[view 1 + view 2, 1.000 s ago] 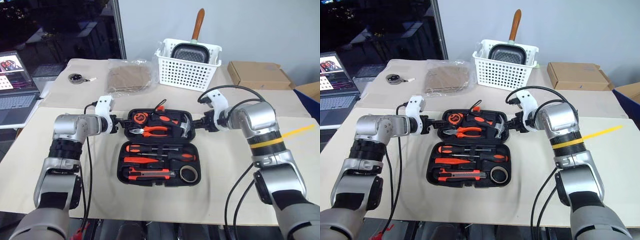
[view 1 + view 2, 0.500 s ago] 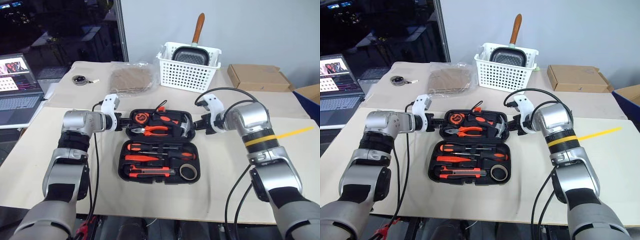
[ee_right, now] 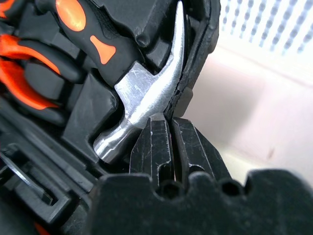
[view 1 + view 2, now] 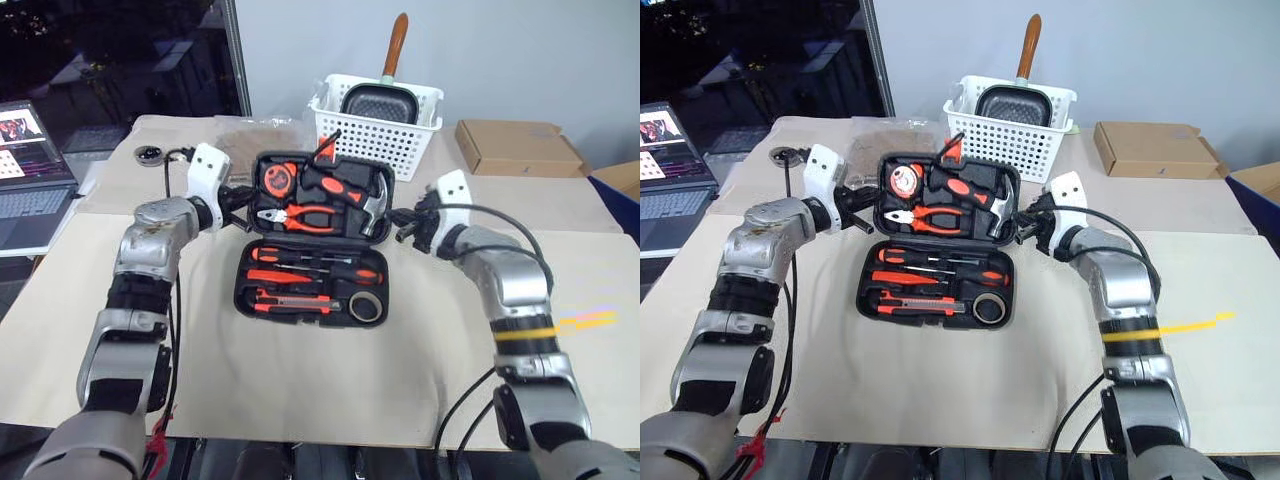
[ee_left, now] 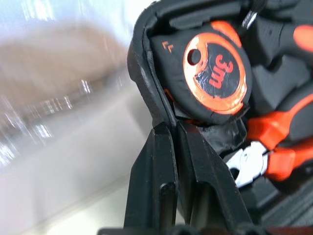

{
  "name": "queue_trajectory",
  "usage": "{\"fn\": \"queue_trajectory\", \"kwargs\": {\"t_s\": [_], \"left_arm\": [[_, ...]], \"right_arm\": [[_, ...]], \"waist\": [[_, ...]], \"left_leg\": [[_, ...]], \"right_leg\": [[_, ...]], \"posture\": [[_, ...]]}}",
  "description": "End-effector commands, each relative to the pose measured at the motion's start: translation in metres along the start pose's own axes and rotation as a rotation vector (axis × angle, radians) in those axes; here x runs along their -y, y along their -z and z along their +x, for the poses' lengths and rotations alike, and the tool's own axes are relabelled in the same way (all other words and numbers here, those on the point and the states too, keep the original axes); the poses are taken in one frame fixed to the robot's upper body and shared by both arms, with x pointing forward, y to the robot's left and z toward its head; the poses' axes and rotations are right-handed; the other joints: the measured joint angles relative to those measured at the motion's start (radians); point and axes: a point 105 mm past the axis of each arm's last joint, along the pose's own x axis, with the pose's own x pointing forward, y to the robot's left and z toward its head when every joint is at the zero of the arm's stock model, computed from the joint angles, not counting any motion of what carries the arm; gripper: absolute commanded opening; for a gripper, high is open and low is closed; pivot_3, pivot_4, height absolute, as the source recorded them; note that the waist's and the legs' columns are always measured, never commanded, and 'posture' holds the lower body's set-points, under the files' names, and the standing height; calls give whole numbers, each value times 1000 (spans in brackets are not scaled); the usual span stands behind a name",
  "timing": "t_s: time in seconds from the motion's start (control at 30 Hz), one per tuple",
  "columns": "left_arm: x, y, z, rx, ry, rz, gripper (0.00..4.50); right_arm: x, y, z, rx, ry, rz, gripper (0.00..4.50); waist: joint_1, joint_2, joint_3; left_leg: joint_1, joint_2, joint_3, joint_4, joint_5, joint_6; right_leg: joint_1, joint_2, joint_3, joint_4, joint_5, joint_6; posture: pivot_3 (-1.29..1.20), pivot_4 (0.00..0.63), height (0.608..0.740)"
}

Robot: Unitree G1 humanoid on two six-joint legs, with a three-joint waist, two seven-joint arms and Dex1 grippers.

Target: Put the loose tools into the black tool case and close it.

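Observation:
The black tool case lies open in the middle of the table, its lid tilted up off the table. In the base lie two slim screwdrivers, a box cutter and a greyish tape roll. The lid holds pliers, a hammer and an orange tape measure. My left gripper is shut on the lid's left edge, also seen from the head. My right gripper is shut on the lid's right edge beside the hammer head, seen from the head too.
A white perforated basket with a pan stands just behind the lid. A flat cardboard box lies at the back right, a laptop at the far left, a dark disc with a cord behind my left arm.
Both grippers have closed on the lid's side edges and risen. The lid, which lay flat, now stands tilted up towards the base.

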Motion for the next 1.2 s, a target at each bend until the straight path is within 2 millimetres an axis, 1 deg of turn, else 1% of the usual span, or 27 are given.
{"fn": "queue_trajectory", "kwargs": {"t_s": [0.03,0.17,0.23,0.27,0.3,0.33,0.37,0.4,0.43,0.47,0.53,0.57,0.6,0.63,0.67,0.7,0.77,0.83,0.9,0.93,1.0,1.07,1.1,1.2], "left_arm": [[36,-2,-5,48,133,262,30],[47,20,-28,35,161,333,30],[52,28,-40,28,182,341,30],[55,31,-45,26,192,333,30],[55,33,-51,21,192,318,364],[54,34,-58,18,188,279,721],[53,36,-66,10,188,250,915],[52,37,-73,0,189,225,1253],[50,37,-83,-8,190,175,1696],[49,37,-93,-17,197,131,2005],[47,37,-115,-55,221,46,2770],[45,37,-127,-86,222,10,3108],[43,37,-134,-107,221,-13,3403],[42,34,-141,-83,220,-37,3794],[43,29,-147,-42,227,-49,3869],[43,25,-156,-40,257,-58,3869],[44,17,-168,-30,311,-57,3869],[51,7,-175,-12,389,-103,3869],[67,-4,-184,-5,506,-90,3869],[73,-4,-187,-15,545,-69,3869],[83,-7,-192,-24,601,-52,3869],[92,-8,-194,-35,641,-22,3869],[97,-8,-194,-36,657,-13,3869],[106,-9,-194,-33,677,-3,3869]], "right_arm": [[-35,-38,-20,238,-91,-278,0],[-47,-20,-44,261,-102,-393,0],[-53,-10,-55,259,-120,-450,0],[-55,-4,-60,254,-133,-479,0],[-57,3,-66,238,-148,-500,0],[-61,10,-73,221,-179,-542,0],[-63,15,-78,209,-196,-572,0],[-63,20,-83,192,-201,-581,0],[-62,27,-88,154,-223,-580,0],[-59,30,-92,134,-221,-611,0],[-53,38,-101,71,-249,-598,716],[-46,42,-105,18,-247,-581,937],[-42,45,-108,-20,-247,-565,1254],[-38,50,-113,-73,-268,-575,1617],[-36,53,-119,-119,-298,-580,1967],[-36,53,-128,-160,-339,-552,2325],[-41,49,-143,-211,-432,-511,2325],[-50,43,-154,-235,-517,-442,2325],[-69,29,-162,-230,-628,-303,1758],[-77,25,-166,-237,-679,-253,1621],[-95,25,-166,-247,-772,-212,911],[-115,33,-160,-267,-849,-204,270],[-123,39,-156,-288,-875,-211,83],[-132,54,-143,-325,-890,-253,83]], "waist": [[2,0,0],[1,0,0],[2,0,0],[2,1,0],[4,1,0],[5,1,1],[6,1,1],[3,1,1],[2,1,1],[-1,1,1],[-6,1,1],[-7,0,1],[-5,0,1],[-3,0,1],[-1,1,1],[3,1,1],[12,2,2],[16,1,2],[16,1,2],[14,1,2],[9,1,2],[5,0,2],[4,0,2],[4,-1,2]], "left_leg": [[0,0,0,0,-1,1],[1,0,2,1,-3,4],[6,0,3,1,-3,5],[10,0,3,1,-5,9],[15,0,3,1,-9,15],[18,0,3,1,-9,15],[21,0,3,1,-9,15],[23,0,4,2,-9,15],[25,0,4,2,-9,15],[26,1,5,2,-8,14],[27,2,5,2,-7,12],[27,2,5,2,-7,12],[27,3,5,2,-7,11],[27,3,5,2,-7,11],[27,3,5,2,-7,11],[28,3,5,1,-7,11],[27,3,4,2,-6,11],[27,3,4,2,-7,12],[27,3,4,1,-7,12],[27,3,4,1,-7,12],[28,4,4,1,-7,12],[28,4,4,1,-7,12],[28,5,4,1,-7,12],[28,5,4,1,-6,11]], "right_leg": [[0,0,0,-1,0,0],[5,-1,1,-8,-1,1],[9,-1,2,-8,-1,1],[13,-1,2,-8,-1,1],[18,-1,2,-11,-1,2],[20,-2,2,-11,-1,2],[23,-2,2,-10,-1,2],[24,-2,3,-10,-1,2],[25,-2,5,-8,-1,1],[25,-2,5,-8,-1,1],[24,-1,8,-6,-1,1],[24,-1,8,-6,-1,1],[24,0,8,-5,-1,0],[24,0,7,-5,-2,0],[23,0,7,-4,-2,-1],[23,-1,8,-5,-2,-1],[24,-1,6,-6,-2,-1],[25,-1,5,-6,-2,-1],[24,-1,5,-7,-2,-1],[24,-1,5,-6,-3,-2],[25,-1,6,-7,-3,-2],[25,-1,7,-8,-3,-2],[25,-1,6,-8,-3,-3],[24,0,6,-8,-4,-2]], "posture": [[0,150,740],[0,150,740],[0,150,740],[0,150,740],[0,150,740],[0,150,740],[0,150,740],[0,150,740],[0,150,740],[0,150,740],[0,150,740],[0,150,740],[0,150,740],[0,150,740],[0,150,740],[0,150,740],[0,150,740],[0,150,740],[0,150,740],[0,150,740],[0,150,740],[0,150,740],[0,150,740],[0,150,740]]}}
